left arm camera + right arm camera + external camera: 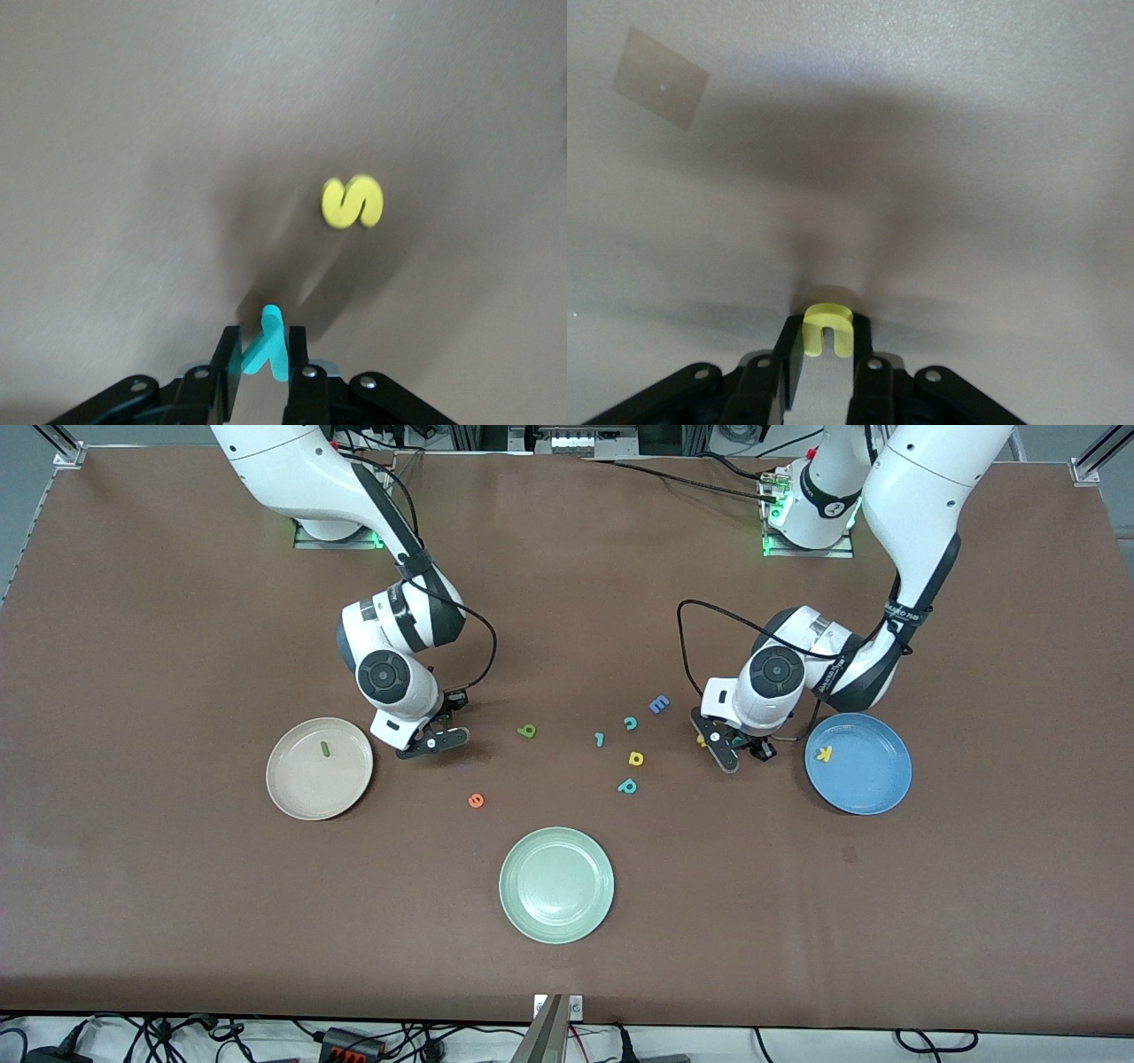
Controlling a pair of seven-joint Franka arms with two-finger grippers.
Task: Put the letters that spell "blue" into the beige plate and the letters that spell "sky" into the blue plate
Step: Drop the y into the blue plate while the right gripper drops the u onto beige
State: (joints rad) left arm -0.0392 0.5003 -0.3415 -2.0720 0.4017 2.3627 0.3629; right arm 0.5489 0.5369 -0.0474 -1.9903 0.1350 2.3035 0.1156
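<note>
My left gripper (pixel 263 341) is shut on the teal "y" (pixel 271 351), low over the table beside the blue plate (pixel 873 788). That plate holds the yellow "k" (pixel 824 754). The yellow "s" (pixel 353 202) lies on the table just ahead of the left gripper (pixel 728 751). My right gripper (pixel 827 329) is shut on the yellow "u" (pixel 828 326), low beside the beige plate (pixel 306 793), which holds the dark green "l" (pixel 325 749). In the front view the right gripper (pixel 438 741) hides the "u". The green "b" (pixel 527 731) and orange "e" (pixel 477 801) lie loose mid-table.
A pale green plate (pixel 556 884) sits nearer the front camera than the letters. Between the grippers lie a blue "m" (pixel 658 705), a teal "c" (pixel 630 724), a teal hooked piece (pixel 600 739), a yellow letter (pixel 635 758) and a teal "p" (pixel 627 786).
</note>
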